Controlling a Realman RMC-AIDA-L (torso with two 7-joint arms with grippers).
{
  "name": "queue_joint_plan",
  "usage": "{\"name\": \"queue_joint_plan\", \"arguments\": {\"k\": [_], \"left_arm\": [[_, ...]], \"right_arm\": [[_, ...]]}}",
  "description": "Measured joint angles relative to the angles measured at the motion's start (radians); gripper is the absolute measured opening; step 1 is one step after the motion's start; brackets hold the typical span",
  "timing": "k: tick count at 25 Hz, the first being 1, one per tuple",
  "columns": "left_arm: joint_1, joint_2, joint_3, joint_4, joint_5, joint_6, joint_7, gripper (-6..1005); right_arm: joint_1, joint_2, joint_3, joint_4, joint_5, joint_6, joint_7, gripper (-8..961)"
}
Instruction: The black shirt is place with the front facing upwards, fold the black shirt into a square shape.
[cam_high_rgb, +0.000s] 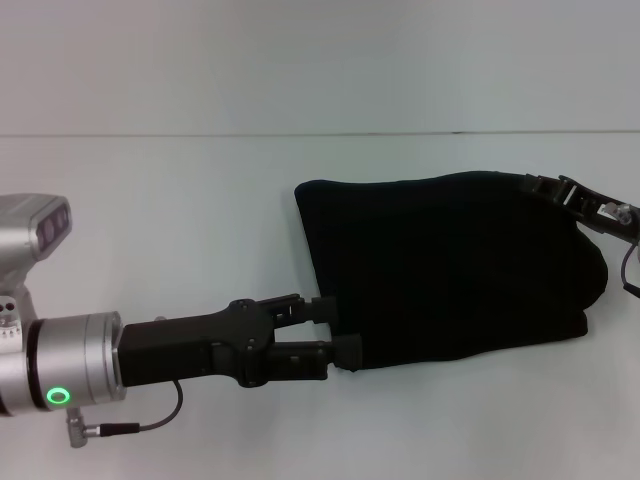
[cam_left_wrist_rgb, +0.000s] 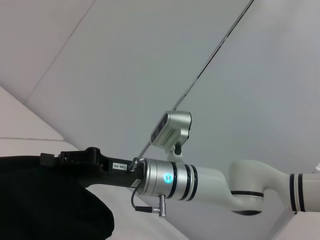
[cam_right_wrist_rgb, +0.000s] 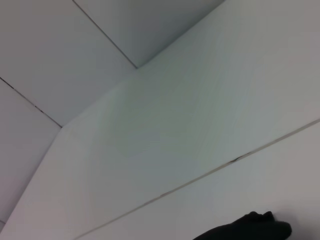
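Head view: the plain black cloth shirt (cam_high_rgb: 450, 265), already a folded bundle, lies on the white table (cam_high_rgb: 150, 220) at about three o'clock — the left gripper (cam_high_rgb: 335, 325) is open at its near-left corner. The right gripper (cam_high_rgb: 585, 200) sits at its far-right edge; whether its fingers are closed, I cannot tell. Left wrist view shows the right gripper against the black cloth; right wrist view shows only a cloth tip — no fingers.

- Large plain black cloth T-shirt (cam_high_rgb: 450, 265): folded into a dark mass on the white table (cam_high_rgb: 150, 200); lettering, neck label and sleeve outlines not discernible in any of the 3 views.
- Left wrist view: shirt cut off by the frame edges; only 1 portion shown.
- Right wrist view: only a small black tip of cloth (cam_right_wrist_rgb: 250, 229) shows at the frame edge; remainder out of view.
- Black right gripper (cam_high_rgb: 585, 205): partly cut off at the head view's right edge; finger position and any grip on the cloth cannot be determined.
- Black left gripper (cam_high_rgb: 335, 325): fingertips merge with the dark shirt edge; contact unclear.
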Motion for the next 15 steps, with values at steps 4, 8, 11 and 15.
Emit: {"name": "queue_joint_plan", "arguments": {"k": [4,8,11,15], "left_arm": [[0.003,0.0,0.0,0.0,-0.003,0.0,0.0,922],[0.004,0.0,-0.004,-0.001,-0.004,0.0,-0.006,922],[0.004,0.0,-0.006,-0.005,-0.004,0.001,-0.017,922],[0.006,0.001,-0.009,-0.008,-0.004,0.008,-0.027,922]], "right_arm": [[-0.019,0.001,0.002,0.0,0.047,-0.014,-0.054,154],[-0.05,-0.002,0.003,0.0,0.085,-0.016,-0.073,241],[-0.089,-0.01,0.02,0.0,0.118,-0.023,-0.072,448],[-0.159,-0.011,0.048,-0.024,0.218,-0.127,-0.155,647]]}}
